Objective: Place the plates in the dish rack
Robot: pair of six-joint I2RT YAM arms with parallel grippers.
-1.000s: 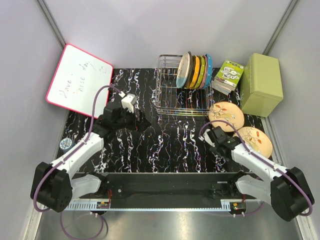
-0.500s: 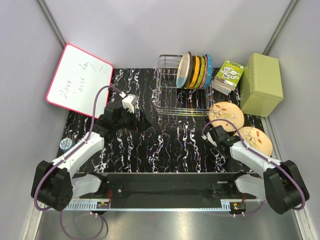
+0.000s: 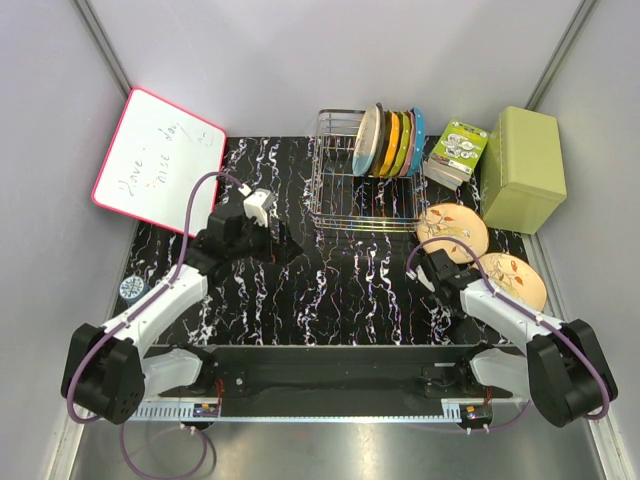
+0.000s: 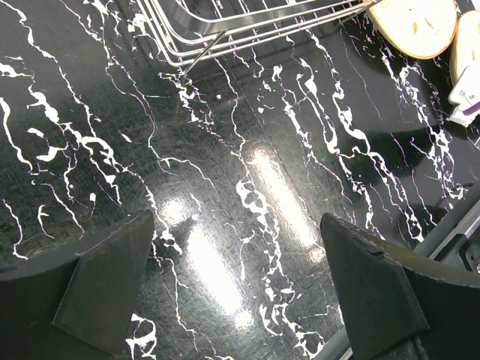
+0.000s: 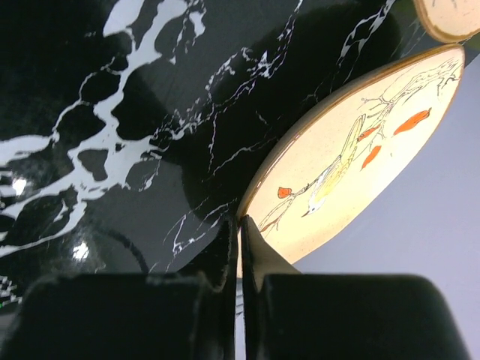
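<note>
Peach plate (image 5: 352, 142) rim pinched by right gripper (image 5: 240, 241) | left gripper (image 4: 232, 277) wide open, empty

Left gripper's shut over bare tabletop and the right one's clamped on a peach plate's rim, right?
No: the left gripper is open, jaws wide apart, as the left wrist view shows. It is over bare tabletop, and the right gripper is clamped on the rim of a peach plate.

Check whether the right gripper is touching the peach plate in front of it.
Touching. The right wrist view shows the right gripper shut on the peach plate, with the plate's rim pinched between its two fingers.
</note>
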